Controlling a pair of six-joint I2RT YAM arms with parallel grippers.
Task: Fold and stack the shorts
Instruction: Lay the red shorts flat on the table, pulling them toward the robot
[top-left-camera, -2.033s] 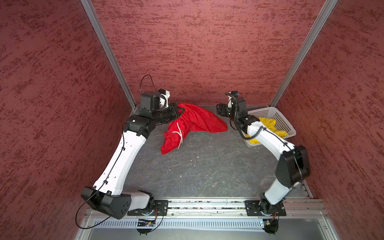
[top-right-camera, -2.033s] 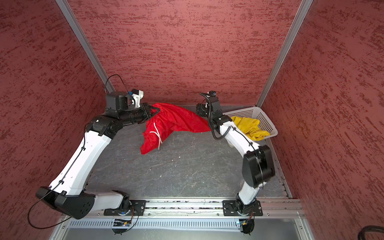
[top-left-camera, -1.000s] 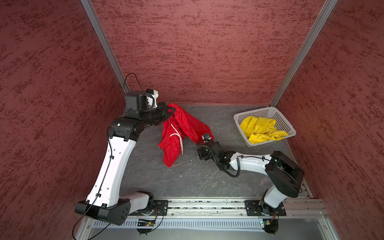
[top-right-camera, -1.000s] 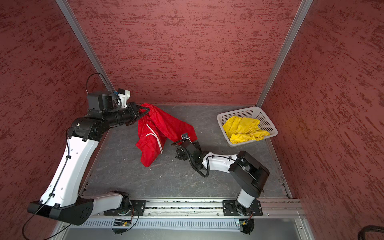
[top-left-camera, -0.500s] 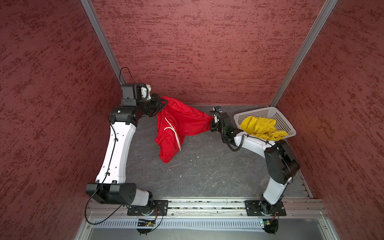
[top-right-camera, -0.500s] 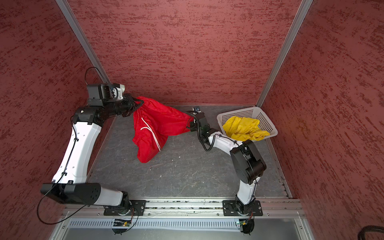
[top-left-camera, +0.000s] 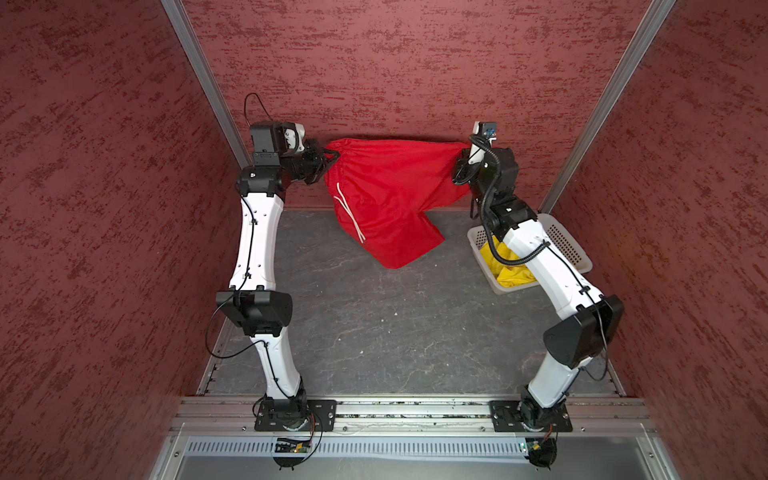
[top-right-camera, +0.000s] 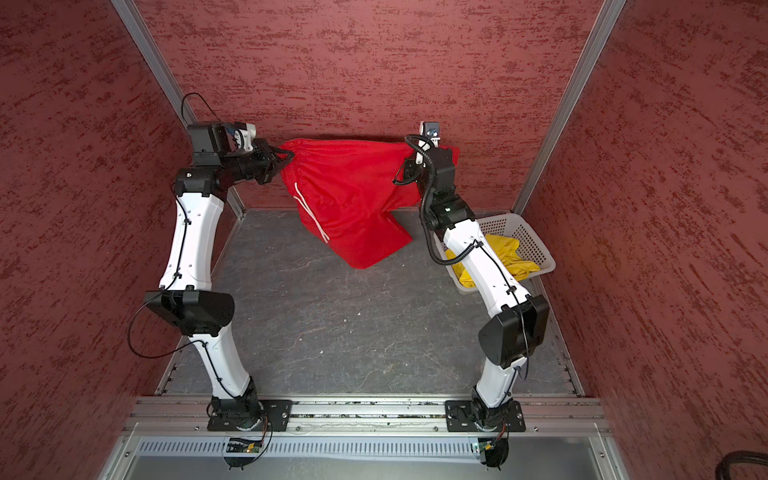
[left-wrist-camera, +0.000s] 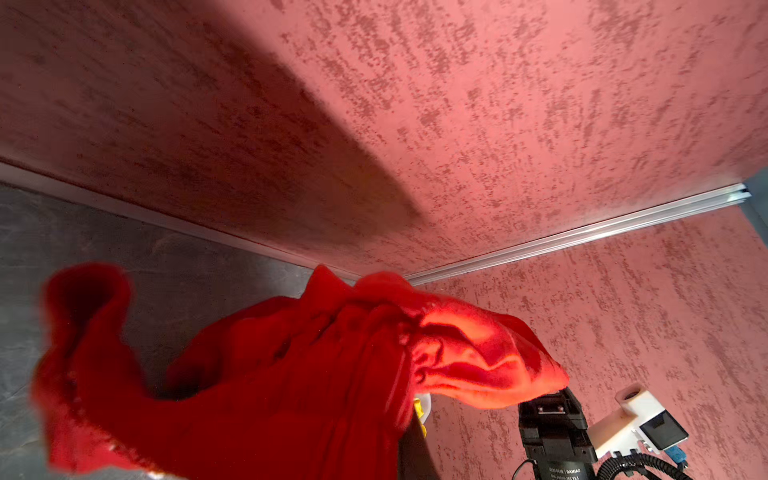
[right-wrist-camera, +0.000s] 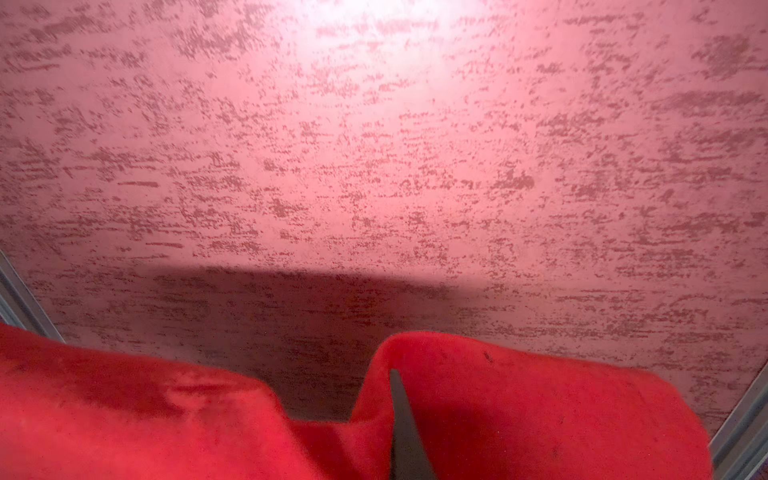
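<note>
1. Clamps the left pincer (top-left-camera: 327, 160) shut on the left upper corner of the red shorts (top-left-camera: 386, 195), with fabric bunched between the jaws.
2. Clamps the right pincer (top-left-camera: 462, 160) shut on the opposite upper corner of the same garment. Shows, in the right wrist view, one dark finger (right-wrist-camera: 401, 424) pressed into a red fold.
3. Holds both pincers high and near the back wall (top-left-camera: 415, 83), well apart from each other, with the top edge of the shorts stretched almost level between them.
4. Lets the rest of the red shorts hang as a broad sheet, lowest corner down toward the tabletop (top-left-camera: 374, 324). Cannot tell from both top views whether that corner touches the surface.
5. Shows a white drawstring (top-left-camera: 349, 216) dangling down the left part of the hanging cloth.
6. Shows, in the left wrist view, gathered red cloth across the lower part, with the right arm's black wrist just beyond its far end.
7. Finds the yellow shorts (top-left-camera: 509, 272) crumpled inside the white perforated basket (top-left-camera: 571, 245), partly hidden under the right forearm.
8. Places the basket at the right side of the tabletop near the back corner, apart from the red shorts.
</note>
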